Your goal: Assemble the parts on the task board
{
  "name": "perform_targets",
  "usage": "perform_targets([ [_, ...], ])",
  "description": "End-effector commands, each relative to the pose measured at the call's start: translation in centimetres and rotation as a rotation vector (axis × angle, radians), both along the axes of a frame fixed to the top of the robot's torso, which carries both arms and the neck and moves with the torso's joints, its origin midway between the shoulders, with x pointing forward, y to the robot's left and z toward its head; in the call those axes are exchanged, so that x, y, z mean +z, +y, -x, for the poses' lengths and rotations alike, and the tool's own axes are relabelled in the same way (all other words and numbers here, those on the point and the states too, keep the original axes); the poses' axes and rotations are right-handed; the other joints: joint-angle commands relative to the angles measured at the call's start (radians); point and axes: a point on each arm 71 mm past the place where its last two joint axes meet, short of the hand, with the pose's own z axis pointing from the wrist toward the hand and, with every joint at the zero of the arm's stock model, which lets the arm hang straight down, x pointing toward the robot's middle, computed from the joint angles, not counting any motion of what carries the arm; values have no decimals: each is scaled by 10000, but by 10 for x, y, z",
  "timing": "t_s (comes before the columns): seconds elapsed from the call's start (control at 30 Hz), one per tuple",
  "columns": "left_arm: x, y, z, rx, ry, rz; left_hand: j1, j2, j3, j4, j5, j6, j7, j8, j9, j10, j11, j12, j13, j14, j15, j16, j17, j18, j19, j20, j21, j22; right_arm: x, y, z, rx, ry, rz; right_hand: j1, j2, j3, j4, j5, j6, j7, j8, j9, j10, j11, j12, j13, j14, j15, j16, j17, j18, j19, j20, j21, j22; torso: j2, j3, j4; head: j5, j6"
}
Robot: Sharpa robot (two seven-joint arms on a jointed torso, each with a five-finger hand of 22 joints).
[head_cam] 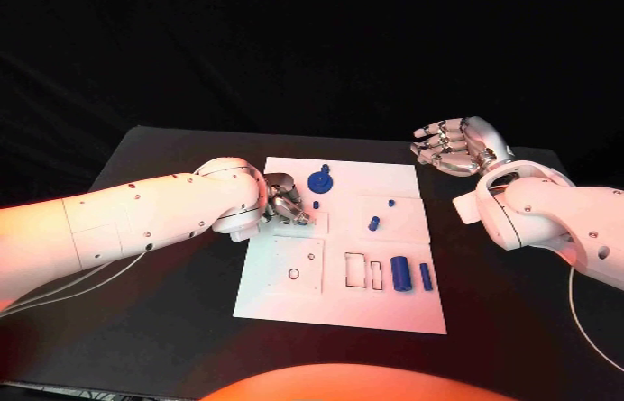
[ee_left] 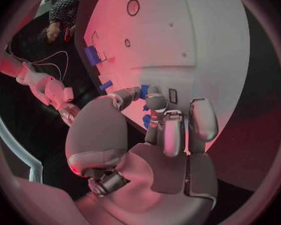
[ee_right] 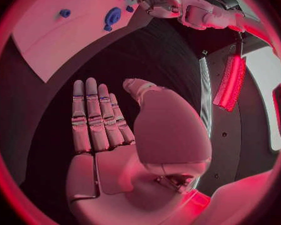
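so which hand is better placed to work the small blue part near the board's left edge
Left. The left hand is already on the task board, fingers around the small blue part. The right hand hangs open past the board's far right corner, holding nothing.

This looks like a robotics lab or test cell. A black table [head_cam: 156,302] stands against an unlit black backdrop, with a white task board [head_cam: 341,302] at its centre. Thin cables [head_cam: 78,288] trail from the white arm at 8 o'clock, and another cable [head_cam: 582,324] hangs at 4 o'clock.
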Motion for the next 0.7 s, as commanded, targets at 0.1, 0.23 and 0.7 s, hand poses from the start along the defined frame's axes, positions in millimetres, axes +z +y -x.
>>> perform_targets([
  [0.1, -1, -1, -1, -30, 308, -26, 865, 782, 972, -881, -13, -57, 34, -58, -3, -66, 23, -62, -56, 900, 79, -61, 2057, -74, -38, 5, -20, -26, 0, 2, 0, 183, -39, 57, -75, -7, -11, 8, 31, -35, 391, -49, -9, -20, 58, -28, -5, -20, 9, -22, -9, 46, -3, 40, -35, -9, -5, 1, -3, -5, 2],
  [0.23, 4, 0, -4, -104, 600, 69, 818, 830, 991, -849, -129, -99, 68, -61, 35, -111, 54, -109, -123, 885, 98, -89, 2001, -54, -95, 21, -67, -121, 0, 2, 0, 180, -36, 59, -75, -7, -11, 8, 31, -35, 391, -49, -9, -20, 58, -28, -5, -20, 9, -22, -9, 46, -3, 40, -35, -9, -8, 5, 8, 0, 9],
  [0.7, 37, -5, -25, -775, 1752, 87, 762, 996, 1020, -843, -512, -259, 127, -59, 195, -284, 113, -228, -303, 850, 151, -157, 1871, -24, -204, 76, -160, -266, 0, 3, -1, 192, -20, 62, -75, -7, -11, 8, 31, -35, 391, -49, -9, -20, 58, -28, -5, -20, 9, -22, -9, 46, -3, 40, -35, -9, -1, 13, -3, 49, 56],
])
